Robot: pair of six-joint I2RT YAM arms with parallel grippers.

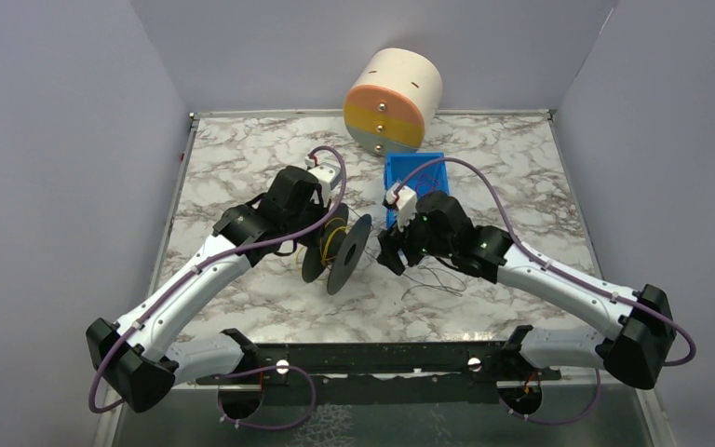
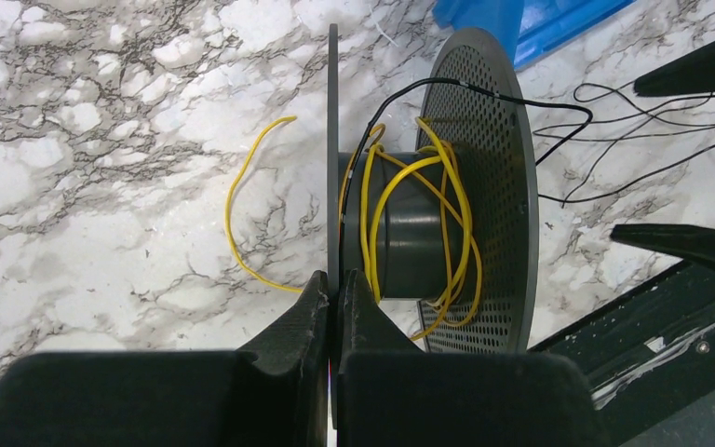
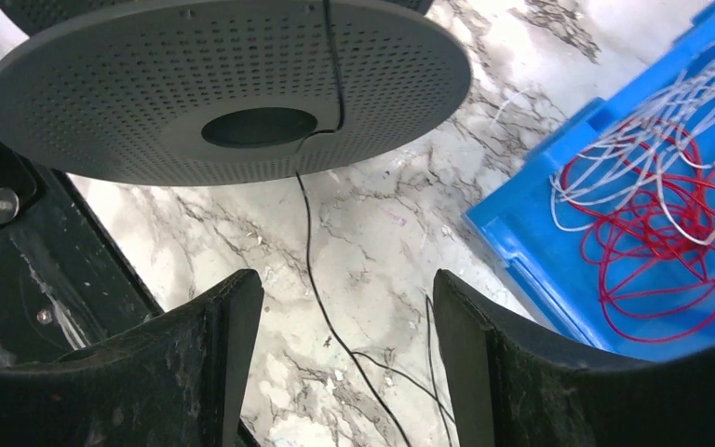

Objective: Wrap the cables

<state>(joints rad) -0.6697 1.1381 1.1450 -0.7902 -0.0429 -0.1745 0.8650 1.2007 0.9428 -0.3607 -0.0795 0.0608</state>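
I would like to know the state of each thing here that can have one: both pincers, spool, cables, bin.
Left pincer: shut on one spool flange.
Right pincer: open, holding nothing.
Spool: flanges vertical, partly wound.
Yellow cable: loosely wound on the core, one end hanging loose.
Black cable: over the perforated flange, the rest trailing on the table.
Blue bin: holds tangled red cables and white cables.

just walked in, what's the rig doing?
The left gripper is clamped on one flange of a grey spool, holding it on edge. Some yellow wire sits loosely around the hub, and a black wire trails off across the marble. The right gripper is open nearby, holding nothing. Loose red and white wires lie in the blue bin.
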